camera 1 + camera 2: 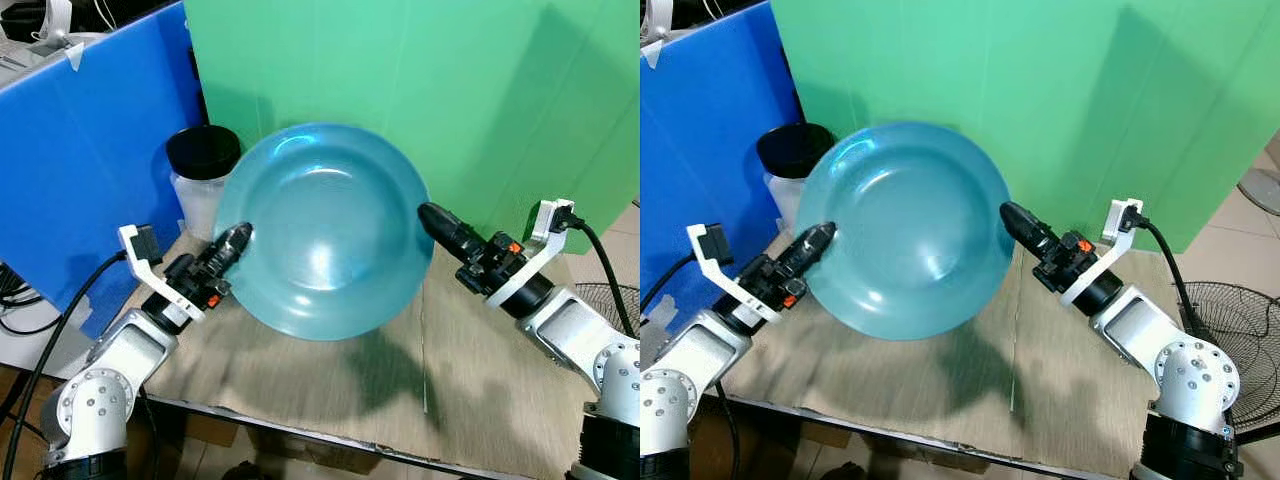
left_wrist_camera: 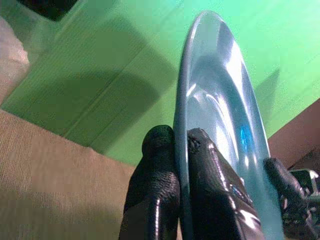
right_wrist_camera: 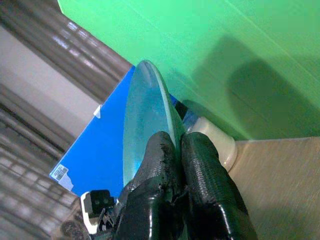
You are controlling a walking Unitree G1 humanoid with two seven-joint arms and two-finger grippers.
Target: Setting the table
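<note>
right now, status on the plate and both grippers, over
Left gripper and right gripper shut on opposite rims. Blue plate held above the table. Black-lidded jar behind the plate's left edge.

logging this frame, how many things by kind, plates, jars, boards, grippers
plate: 1
jar: 1
boards: 2, blue board and green board
grippers: 2, left gripper and right gripper, jaws of each shut on the plate rim
total: 6
</note>
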